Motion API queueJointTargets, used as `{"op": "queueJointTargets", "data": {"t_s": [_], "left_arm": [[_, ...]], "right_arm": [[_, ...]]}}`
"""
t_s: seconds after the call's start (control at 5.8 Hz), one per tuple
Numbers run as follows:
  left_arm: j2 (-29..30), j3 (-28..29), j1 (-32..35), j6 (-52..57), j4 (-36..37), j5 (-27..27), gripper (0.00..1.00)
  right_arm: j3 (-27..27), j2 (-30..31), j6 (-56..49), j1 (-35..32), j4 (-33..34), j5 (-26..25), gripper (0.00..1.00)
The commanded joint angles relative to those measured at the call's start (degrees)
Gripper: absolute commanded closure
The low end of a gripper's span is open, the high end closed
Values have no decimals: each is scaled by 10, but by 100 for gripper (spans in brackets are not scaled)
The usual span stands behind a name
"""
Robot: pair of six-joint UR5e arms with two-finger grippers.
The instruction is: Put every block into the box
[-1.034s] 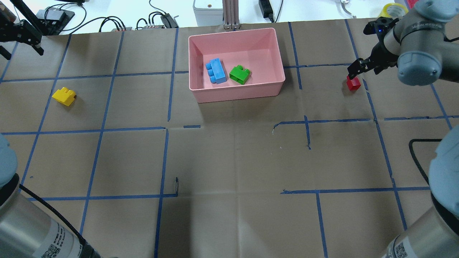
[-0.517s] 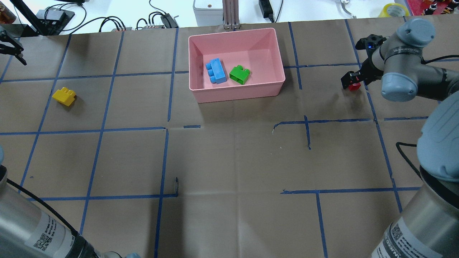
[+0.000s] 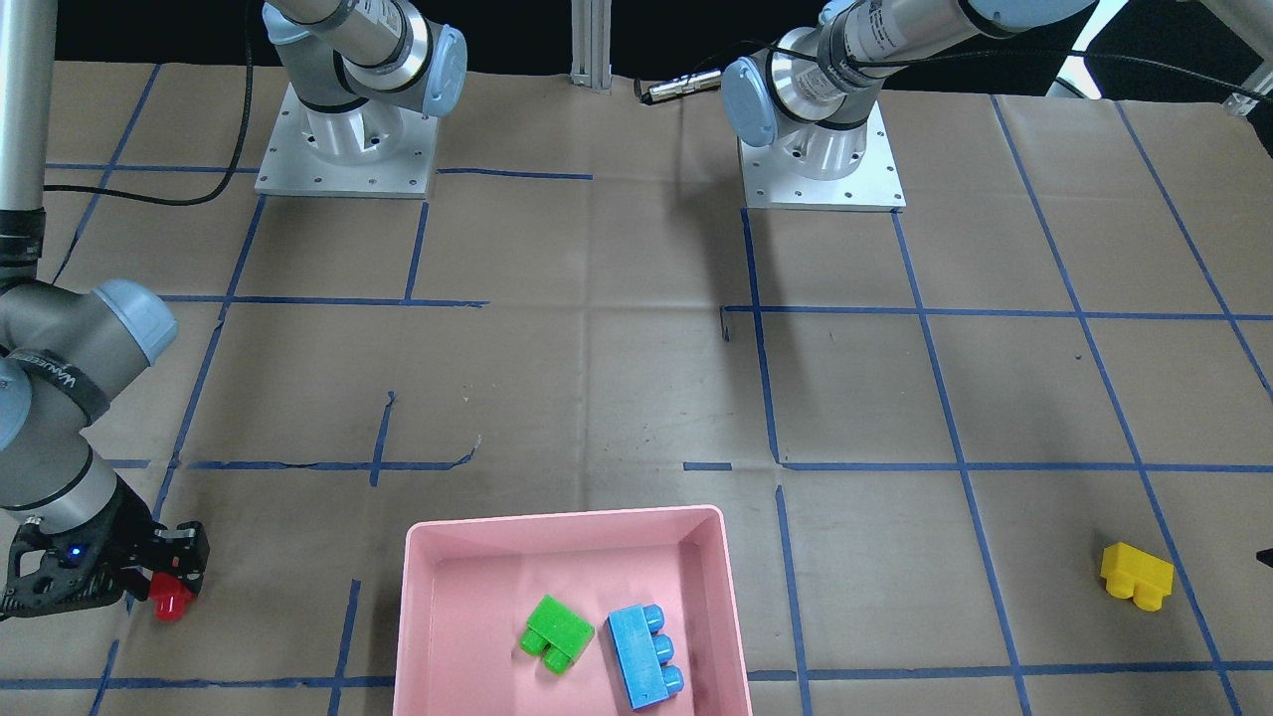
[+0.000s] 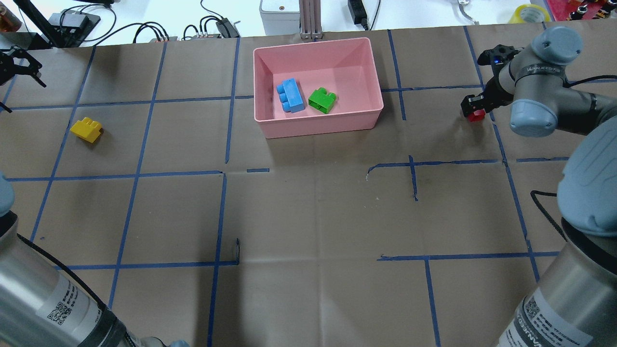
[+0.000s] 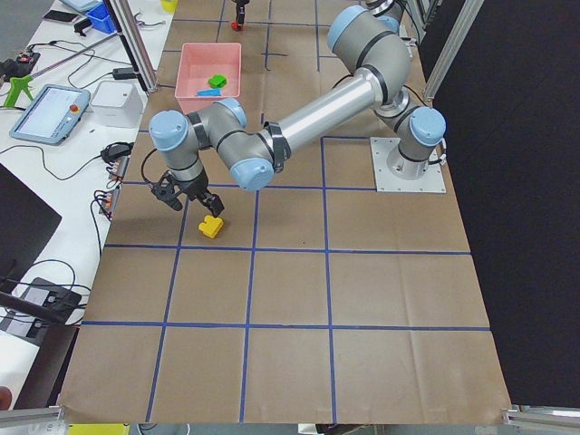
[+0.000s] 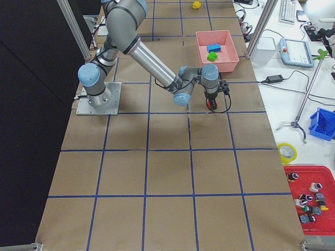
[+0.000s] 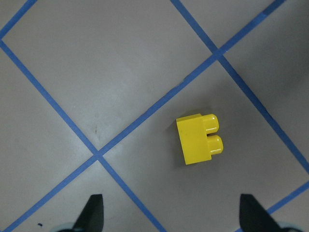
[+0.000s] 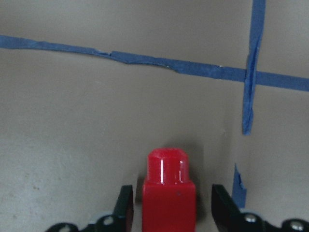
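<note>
The pink box (image 4: 318, 126) stands at the far middle of the table and holds the blue block (image 4: 289, 95) and the green block (image 4: 322, 100). The red block (image 4: 477, 116) sits on the paper right of the box. My right gripper (image 4: 474, 109) is open and low, one finger on each side of the red block (image 8: 169, 193), with small gaps showing in the right wrist view. The yellow block (image 4: 87, 130) lies at the far left. My left gripper (image 7: 171, 212) is open wide and empty, hovering above and beside the yellow block (image 7: 198, 140).
Blue tape lines grid the brown paper. Cables, power boxes and a metal post (image 4: 310, 19) sit beyond the table's far edge behind the box. A roll of yellow tape (image 4: 529, 13) lies at the far right corner. Both arm bases (image 3: 343, 149) are bolted on the robot's side.
My right gripper has dropped from above the red block to straddle it on the table. My left gripper has moved down and toward my side at the far left edge.
</note>
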State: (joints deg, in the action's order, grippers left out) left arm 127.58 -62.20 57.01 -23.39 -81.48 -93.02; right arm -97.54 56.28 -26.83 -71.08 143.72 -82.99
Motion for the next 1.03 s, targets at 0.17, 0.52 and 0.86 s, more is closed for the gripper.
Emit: {"op": "queueJointTargets", "data": {"t_s": [0.17,0.52,0.86], "left_arm": [[37,-64,5,-75,98,11,1],[43,-120,6,-86,177,29,1],[43,-134,6,-91,185,37,1]], "right_arm": [[4,13,0,0,-10,-1,96],[58,81,-4,-4,-171,6,97],[125,110,-2,-58,-285,87,98]]}}
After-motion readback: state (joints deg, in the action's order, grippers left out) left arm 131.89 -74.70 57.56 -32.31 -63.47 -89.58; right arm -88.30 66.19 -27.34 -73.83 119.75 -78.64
